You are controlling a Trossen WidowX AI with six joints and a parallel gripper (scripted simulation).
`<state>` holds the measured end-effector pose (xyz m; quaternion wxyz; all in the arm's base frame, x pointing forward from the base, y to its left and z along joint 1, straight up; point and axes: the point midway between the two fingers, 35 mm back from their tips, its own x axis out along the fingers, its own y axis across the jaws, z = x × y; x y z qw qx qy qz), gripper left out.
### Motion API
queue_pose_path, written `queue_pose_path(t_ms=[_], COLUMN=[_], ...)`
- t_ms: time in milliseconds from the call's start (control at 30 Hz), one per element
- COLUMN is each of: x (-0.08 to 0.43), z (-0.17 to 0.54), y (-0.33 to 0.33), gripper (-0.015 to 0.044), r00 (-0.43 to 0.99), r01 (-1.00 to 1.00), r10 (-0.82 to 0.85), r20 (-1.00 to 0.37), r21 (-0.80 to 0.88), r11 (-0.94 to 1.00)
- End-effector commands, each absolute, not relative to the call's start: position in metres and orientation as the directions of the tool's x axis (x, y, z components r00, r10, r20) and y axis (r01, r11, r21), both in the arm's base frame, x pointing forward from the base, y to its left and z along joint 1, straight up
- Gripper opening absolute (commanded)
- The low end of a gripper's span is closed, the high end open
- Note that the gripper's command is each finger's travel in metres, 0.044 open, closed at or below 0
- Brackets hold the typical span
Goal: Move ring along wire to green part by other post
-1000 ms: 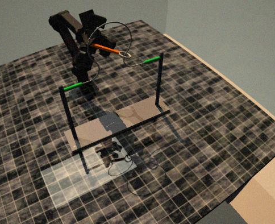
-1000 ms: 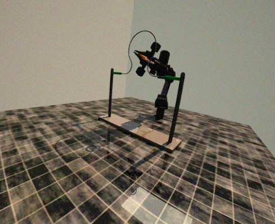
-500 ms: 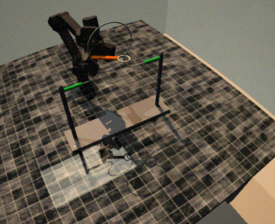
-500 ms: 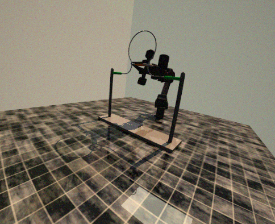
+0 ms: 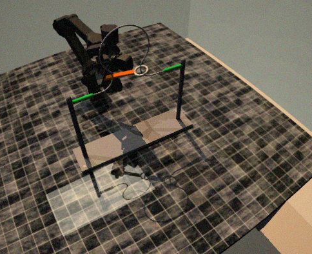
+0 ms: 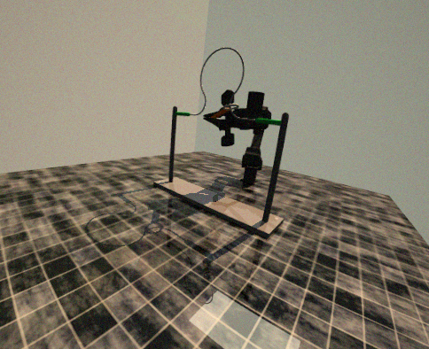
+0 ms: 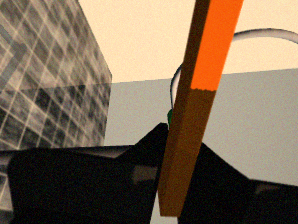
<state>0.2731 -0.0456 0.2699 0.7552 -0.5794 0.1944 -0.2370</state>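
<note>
- Ring [image 5: 135, 69] [image 6: 235, 104] encircling the grey wire [image 5: 130, 24] [image 6: 225, 48] [image 7: 265, 32], near one green part [image 5: 172, 68] [image 6: 268, 121]; contact indeterminable.
- Orange handle [image 5: 124, 73] [image 6: 220, 113] [image 7: 216, 45] extending from the ring.
- Gripper [image 5: 106, 77] [image 6: 206, 117] [image 7: 169, 131] closing nearly fully, clasping the handle's end.
- Arm [image 5: 75, 45] [image 6: 253, 159] rising inside the table's [image 5: 245, 145] [image 6: 93, 283] far edge.
</note>
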Motion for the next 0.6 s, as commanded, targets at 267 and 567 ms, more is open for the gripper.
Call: queue_pose_path(t_ms=[267,567], x=[0.274,0.276], z=[0.230,0.204], y=[-0.028,-0.007], gripper=[-0.0150,-0.0150], r00=[0.814,0.818], r01=[0.144,0.151], r10=[-0.554,-0.499], r20=[-0.174,-0.285], r21=[-0.864,-0.732], r11=[0.483,0.664])
